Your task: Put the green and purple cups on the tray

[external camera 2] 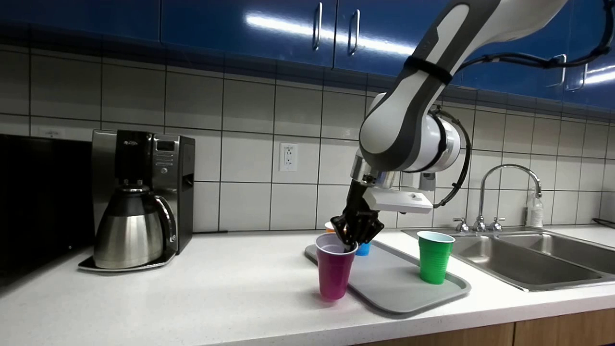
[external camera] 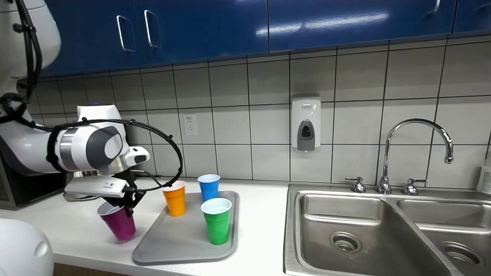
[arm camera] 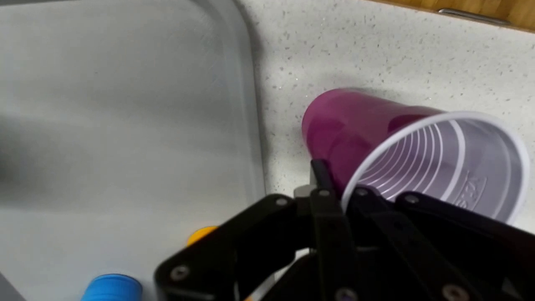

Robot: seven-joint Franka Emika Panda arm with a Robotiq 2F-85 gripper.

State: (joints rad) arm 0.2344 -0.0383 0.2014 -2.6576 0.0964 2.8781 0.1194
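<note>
The job is looking about half finished. The green cup (external camera: 217,226) is standing upright on the tray (external camera: 180,245), so its part is counting as done; the purple cup (external camera 2: 332,276) is leaning outside the tray, just beside its edge, with a strip of counter (arm camera: 282,133) showing between the two in the wrist view. The gripper (arm camera: 342,188) is pinching the purple cup at its rim, its jaws clamping the thin wall, one finger resting inside the mouth and one outside. What is remaining, as I am judging it, is carrying this cup across the tray's edge, setting it down and letting go. (An orange cup (external camera: 176,201) and a blue cup (external camera: 209,189) are also standing on the tray, though the task isn't asking for them.) As for direction, the purple cup's long axis is running slantwise, the mouth facing upward and away from the tray, the base pointing downward and toward it. The base is lying very near the counter, but whether it is touching or hovering, the views are not making clear.
</note>
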